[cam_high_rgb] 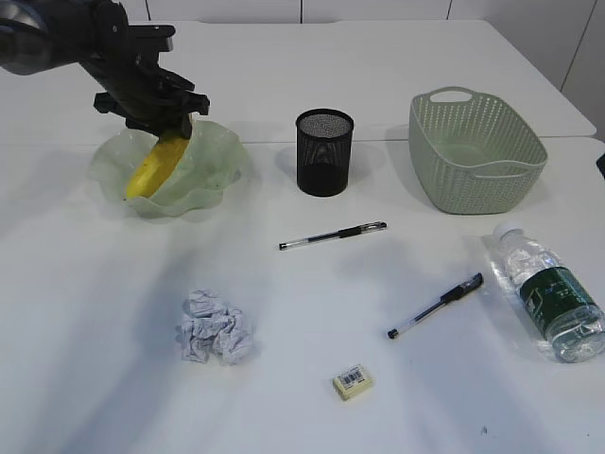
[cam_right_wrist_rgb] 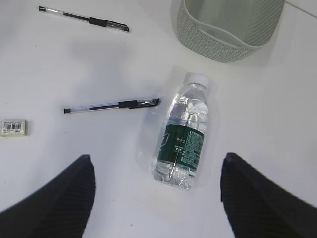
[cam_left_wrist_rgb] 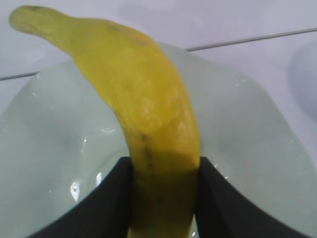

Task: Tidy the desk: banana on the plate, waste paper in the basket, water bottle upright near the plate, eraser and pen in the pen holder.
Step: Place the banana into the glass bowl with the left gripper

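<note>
white desk, green-labelled water bottle, barcoded eraser

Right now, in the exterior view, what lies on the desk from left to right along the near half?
Waste paper → eraser → the nearer pen → water bottle, lying on its side.

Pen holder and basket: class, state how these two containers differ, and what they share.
The pen holder is black; the basket is sage green. The pen holder is a narrow round mesh cup; the basket is wider, oblong, woven-look, with handle cutouts. Both stand upright on the desk, apparently empty.
</note>
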Available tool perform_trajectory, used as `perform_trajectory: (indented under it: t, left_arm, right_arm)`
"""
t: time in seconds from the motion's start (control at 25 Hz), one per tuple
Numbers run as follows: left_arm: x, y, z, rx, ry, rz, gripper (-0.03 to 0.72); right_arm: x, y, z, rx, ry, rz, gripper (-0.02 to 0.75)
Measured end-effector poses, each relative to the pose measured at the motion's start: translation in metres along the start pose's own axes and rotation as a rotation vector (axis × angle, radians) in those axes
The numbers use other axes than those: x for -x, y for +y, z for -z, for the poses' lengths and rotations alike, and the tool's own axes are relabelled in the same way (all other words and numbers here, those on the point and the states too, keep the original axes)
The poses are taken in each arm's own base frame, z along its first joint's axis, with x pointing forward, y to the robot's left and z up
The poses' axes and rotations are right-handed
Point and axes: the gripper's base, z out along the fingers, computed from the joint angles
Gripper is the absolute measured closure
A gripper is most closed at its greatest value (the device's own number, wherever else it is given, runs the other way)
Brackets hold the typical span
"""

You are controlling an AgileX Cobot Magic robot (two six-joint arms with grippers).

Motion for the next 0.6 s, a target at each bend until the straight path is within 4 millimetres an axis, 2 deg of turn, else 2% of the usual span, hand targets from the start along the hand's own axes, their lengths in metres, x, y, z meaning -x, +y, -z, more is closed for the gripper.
perform_trajectory:
  t: [0.6]
  left_arm:
    - [0.0004,0.0,-0.0016,-0.001,-0.011,0.0,0.412]
  right_arm:
    - [0.0,0.0,0.0,0.0,0.0,0.0,0.152]
